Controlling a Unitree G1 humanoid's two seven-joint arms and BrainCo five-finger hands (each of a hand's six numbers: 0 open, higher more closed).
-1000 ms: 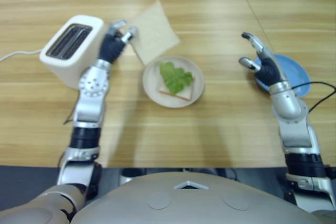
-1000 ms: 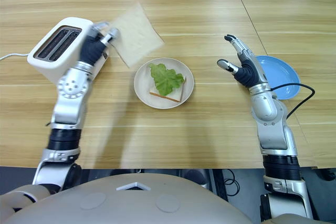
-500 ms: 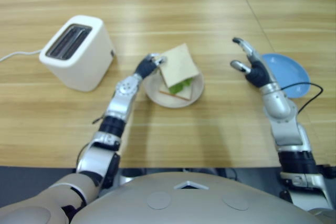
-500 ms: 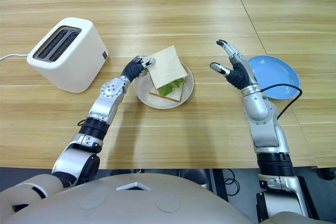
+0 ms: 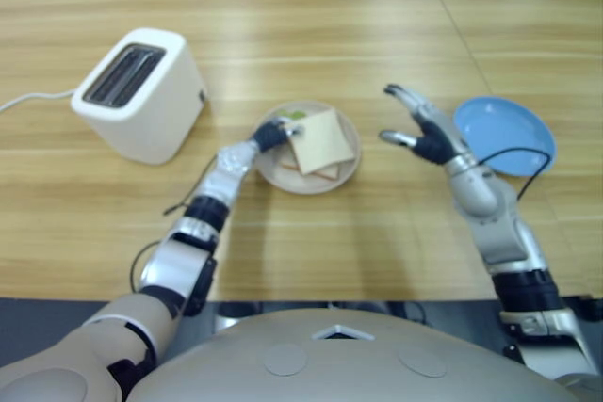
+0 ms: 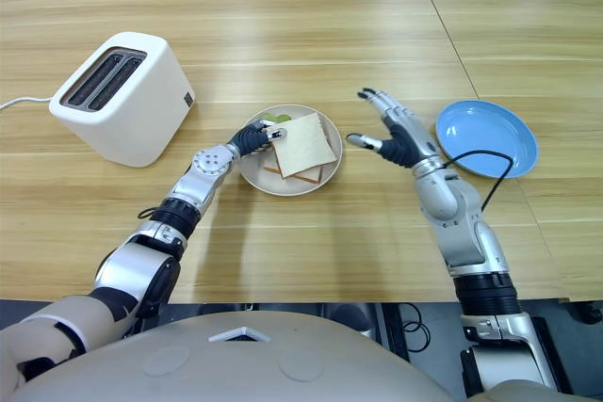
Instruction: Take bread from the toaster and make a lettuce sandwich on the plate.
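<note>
now the top bread slice (image 6: 307, 146) is laid over the lettuce (image 6: 276, 119) on the plate (image 6: 283, 186), its corner pinched by the curled fingers of the left hand (image 6: 251, 139); the right hand (image 6: 398, 138) is spread open, empty, nearby. a square release is judged to be needed next.

light: bright, even, overhead | shadows: soft, short beside toaster (image 6: 121, 96) | glare: mild sheen on table (image 6: 283, 7)
</note>
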